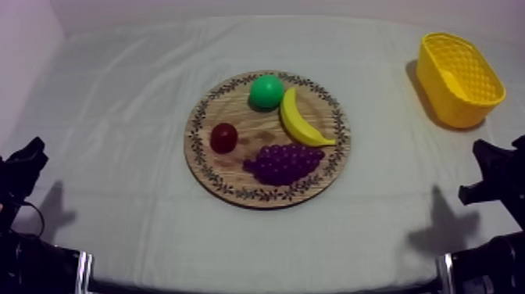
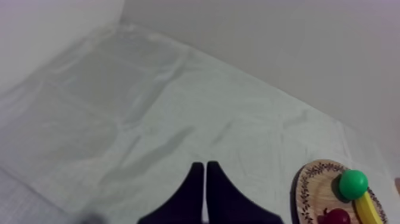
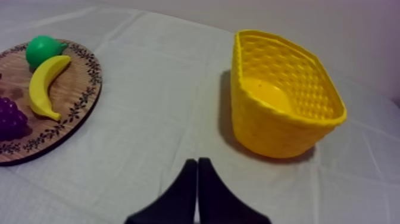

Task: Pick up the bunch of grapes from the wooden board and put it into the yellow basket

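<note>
The purple bunch of grapes [image 1: 283, 163] lies on the near part of the round wooden board [image 1: 211, 176] at the table's middle, and its edge peeks in on the board [image 3: 71, 113] as grapes [image 3: 11, 118] in the right wrist view. The yellow basket [image 1: 459, 77] stands empty at the far right, close ahead of my right gripper [image 3: 197, 161], whose fingers lie together as a narrow wedge. My left gripper [image 2: 204, 165] is likewise shut on nothing, over bare cloth to the left of the board [image 2: 312, 184]. Both arms are at the table's sides.
On the board with the grapes lie a banana [image 1: 298, 119], a green pear [image 1: 266, 91] and a small red fruit [image 1: 224, 138]. Wrinkled grey-white cloth [image 1: 117, 94] covers the table between the board and the basket and to the left.
</note>
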Robot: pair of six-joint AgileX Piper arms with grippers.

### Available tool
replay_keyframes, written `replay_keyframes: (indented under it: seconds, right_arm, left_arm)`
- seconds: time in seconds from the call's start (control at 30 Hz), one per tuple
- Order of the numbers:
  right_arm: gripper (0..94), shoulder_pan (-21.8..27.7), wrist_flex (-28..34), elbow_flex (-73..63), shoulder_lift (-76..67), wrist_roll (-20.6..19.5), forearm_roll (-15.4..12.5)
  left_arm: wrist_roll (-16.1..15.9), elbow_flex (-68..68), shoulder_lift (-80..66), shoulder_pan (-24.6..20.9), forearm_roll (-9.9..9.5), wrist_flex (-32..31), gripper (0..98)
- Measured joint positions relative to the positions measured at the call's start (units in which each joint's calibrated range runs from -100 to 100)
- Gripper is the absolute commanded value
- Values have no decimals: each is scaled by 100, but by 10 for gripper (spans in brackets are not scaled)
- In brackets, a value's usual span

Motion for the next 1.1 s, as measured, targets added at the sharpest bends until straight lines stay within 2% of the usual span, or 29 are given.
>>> replay_keyframes:
  seconds: [0.33,0.77,1.1]
  right_arm:
    - [5,13,174,0,0,-346,0]
    - [2,1,215,-247,217,-458,-8]
    - [2,47,313,-1432,1484,-159,-472]
  left_arm:
    - [3,0,0,0,0,0,1]
    - [3,0,0,0,0,0,1]
    - [3,0,0,0,0,0,1]
